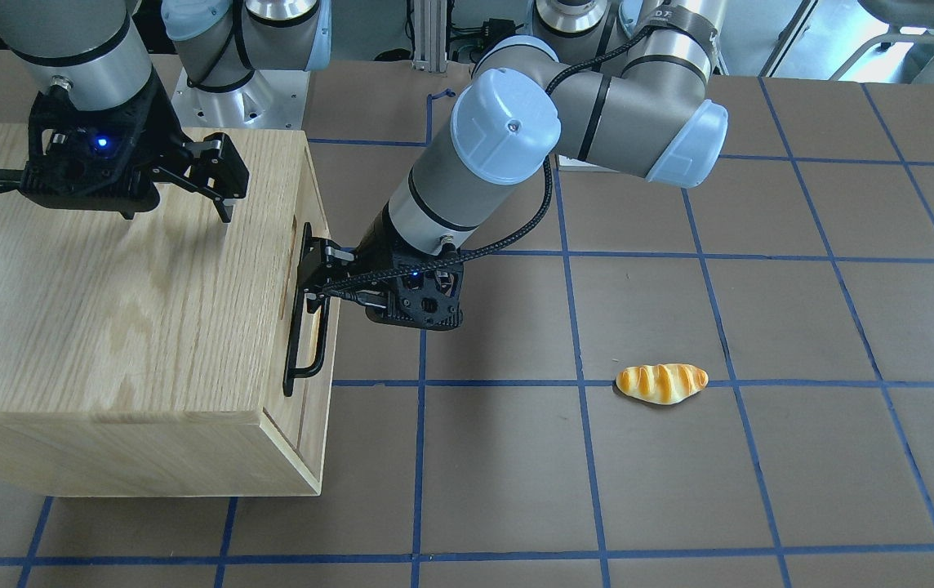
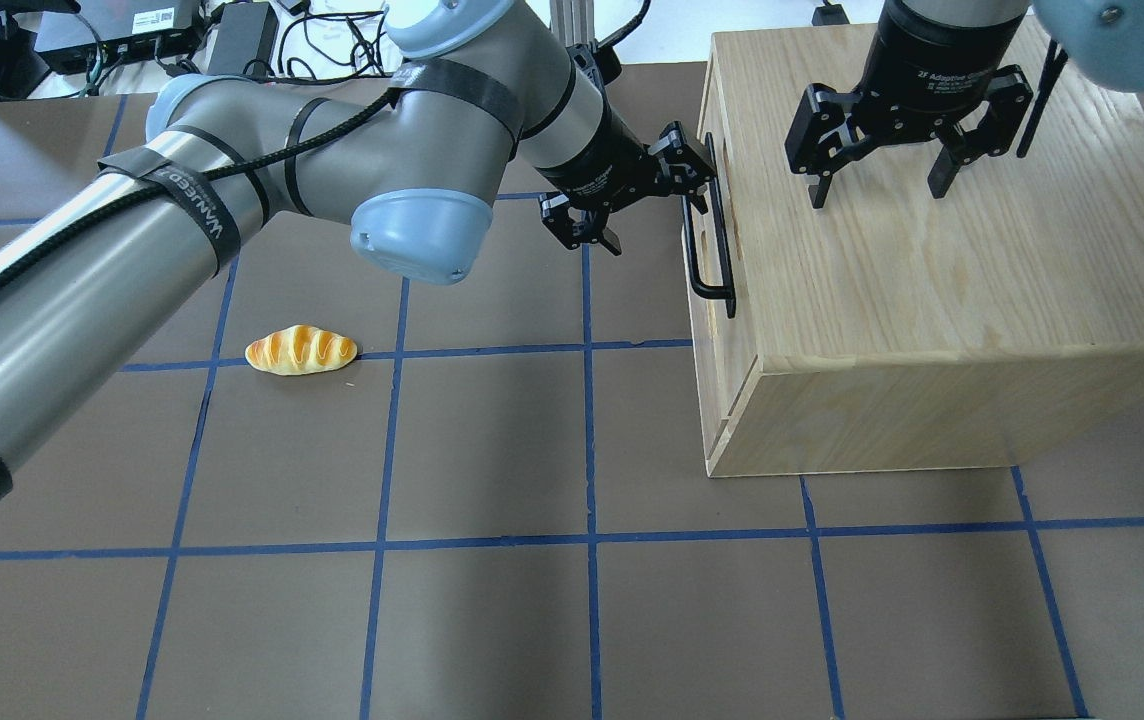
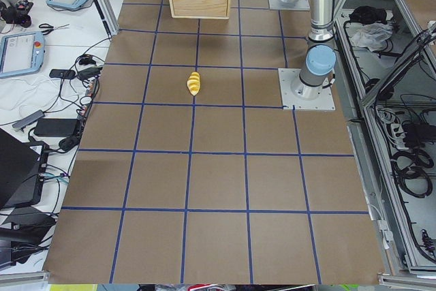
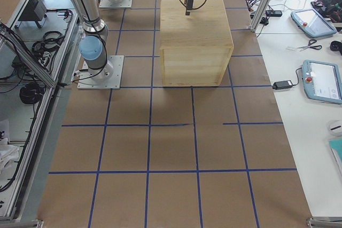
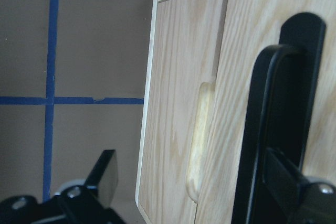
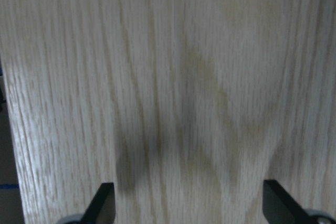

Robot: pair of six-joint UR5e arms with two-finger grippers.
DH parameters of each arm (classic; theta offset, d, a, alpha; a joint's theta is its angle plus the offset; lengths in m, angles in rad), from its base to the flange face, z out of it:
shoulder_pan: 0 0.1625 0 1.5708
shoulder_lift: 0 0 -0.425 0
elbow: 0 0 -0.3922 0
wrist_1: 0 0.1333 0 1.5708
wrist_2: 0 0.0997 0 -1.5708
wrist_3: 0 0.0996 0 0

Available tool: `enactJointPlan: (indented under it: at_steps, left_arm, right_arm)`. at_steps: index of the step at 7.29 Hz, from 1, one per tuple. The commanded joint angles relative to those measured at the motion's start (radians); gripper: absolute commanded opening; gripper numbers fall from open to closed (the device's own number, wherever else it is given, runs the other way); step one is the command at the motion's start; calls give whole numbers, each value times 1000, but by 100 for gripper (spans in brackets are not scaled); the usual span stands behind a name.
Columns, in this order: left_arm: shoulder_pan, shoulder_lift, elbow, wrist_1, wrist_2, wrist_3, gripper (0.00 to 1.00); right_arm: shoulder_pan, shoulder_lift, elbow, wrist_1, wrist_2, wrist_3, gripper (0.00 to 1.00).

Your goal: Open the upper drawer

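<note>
The oak cabinet (image 2: pixel 932 290) stands on the table. Its upper drawer front (image 5: pixel 252 35) carries a long black bar handle (image 2: pixel 712 240), with an oblong slot (image 5: pixel 202 140) in the panel beside it, and sits flush, closed. My left gripper (image 2: pixel 652 215) is open at the far end of the handle (image 1: pixel 304 327). One finger (image 5: pixel 294 192) is right at the bar (image 5: pixel 265 129), the other (image 5: pixel 102 182) out over the table. My right gripper (image 2: pixel 877 185) is open and empty, pointing down close over the cabinet top (image 6: pixel 184 77). It also shows in the front view (image 1: pixel 218 192).
A bread roll (image 2: pixel 300 350) lies on the brown mat to the left of the cabinet, to its right in the front view (image 1: pixel 661 382). The left arm's elbow (image 2: pixel 422 230) hangs over the table between the roll and the cabinet. Blue tape lines grid the mat.
</note>
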State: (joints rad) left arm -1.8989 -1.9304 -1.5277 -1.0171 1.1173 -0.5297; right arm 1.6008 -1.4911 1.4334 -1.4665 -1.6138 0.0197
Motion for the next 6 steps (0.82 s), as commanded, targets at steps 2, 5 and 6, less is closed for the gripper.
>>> enactJointPlan:
  at_steps: [2,5,6]
  left_arm:
    - [0,-4,-25,0,10,20,100]
    - [0,13,-29,-3,41,51,100]
    - [0,11,-29,-6,82,56,100]
  right_arm:
    - [1,0,-1,0,0,-1,100]
    - [1,0,-1,0,0,0,100]
    - [1,0,1,0,0,-1,100]
